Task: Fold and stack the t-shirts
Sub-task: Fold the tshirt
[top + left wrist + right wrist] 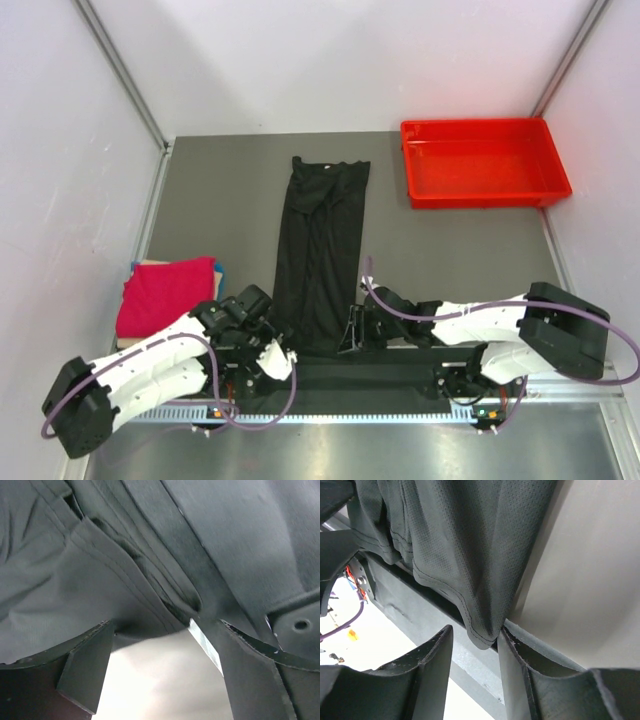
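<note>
Two claws close in on the near hem of a black shirt [318, 260], which lies on the table [220, 200] folded into one long narrow strip. The strip's long axis runs straight away from both claws toward the far edge. The left claw [268, 338] sits at the hem's left corner and the right claw [356, 332] at its right corner, so each arm is nearest its own side. In the left wrist view the left claw [165, 630] stands spread wide, with layered cloth edges just ahead of and above the gap and nothing pinched between its fingers [87, 670]. In the right wrist view the right claw [475, 630] is narrower but also parted. A stitched hem corner hangs down into its gap and brushes the right-hand finger [515, 665], and light shows between cloth and the other finger, so it does not look gripped. A folded red shirt [165, 293] rests well off to the left claw's outer side. A red tray [480, 198] sits far ahead of the right claw. Judging by the layout, the shirt is folded lengthwise only. The likely next move is for both claws to take the near corners and carry the hem forward along the strip's length, and that would need a hold through every layer at each corner.
</note>
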`<state>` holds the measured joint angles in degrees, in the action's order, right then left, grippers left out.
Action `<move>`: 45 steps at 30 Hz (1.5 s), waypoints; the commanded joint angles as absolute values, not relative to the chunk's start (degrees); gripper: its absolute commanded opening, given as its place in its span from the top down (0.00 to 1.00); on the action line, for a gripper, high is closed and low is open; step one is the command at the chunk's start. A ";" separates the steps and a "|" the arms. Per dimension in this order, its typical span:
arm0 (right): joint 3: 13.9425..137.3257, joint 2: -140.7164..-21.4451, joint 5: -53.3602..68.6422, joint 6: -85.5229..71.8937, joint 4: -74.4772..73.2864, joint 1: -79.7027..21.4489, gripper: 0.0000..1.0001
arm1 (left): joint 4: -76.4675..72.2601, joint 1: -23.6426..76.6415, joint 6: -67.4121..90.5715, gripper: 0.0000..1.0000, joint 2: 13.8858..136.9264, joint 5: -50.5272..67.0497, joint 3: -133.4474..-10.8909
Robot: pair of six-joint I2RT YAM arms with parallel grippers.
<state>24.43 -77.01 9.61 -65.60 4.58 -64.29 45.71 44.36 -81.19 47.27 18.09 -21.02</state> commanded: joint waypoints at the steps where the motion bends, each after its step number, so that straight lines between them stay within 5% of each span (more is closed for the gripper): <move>1: 26.37 -76.20 9.05 -64.43 4.22 -63.81 0.59 | 40.34 46.75 -78.93 0.14 49.30 19.25 -23.03; 5: 25.23 -75.85 9.32 -64.95 5.62 -63.28 0.60 | 39.47 48.95 -79.02 0.31 49.48 18.46 -20.49; 6: 24.96 -75.94 9.66 -65.13 6.06 -63.11 0.60 | 38.77 49.39 -78.58 0.45 49.48 18.46 -20.13; 15: 26.10 -79.19 13.71 -65.13 9.41 -62.58 0.91 | 33.23 50.54 -71.40 1.00 49.48 15.03 -20.21; 18: 27.42 -76.65 13.80 -63.46 5.30 -60.83 1.00 | 29.28 50.45 -65.78 1.00 49.92 12.57 -21.70; 27: 37.44 -74.70 15.38 -52.13 -5.27 -48.53 1.00 | 26.98 45.28 -59.24 1.00 55.88 13.26 -30.93; 45: 48.69 -87.88 23.99 -45.00 -1.32 -33.23 1.00 | 31.55 31.21 -53.35 1.00 80.23 16.52 -56.42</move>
<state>45.39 -86.87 22.26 -46.63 -4.12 -35.18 30.46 33.28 -54.11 77.91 15.57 -53.43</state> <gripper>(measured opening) 0.012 0.031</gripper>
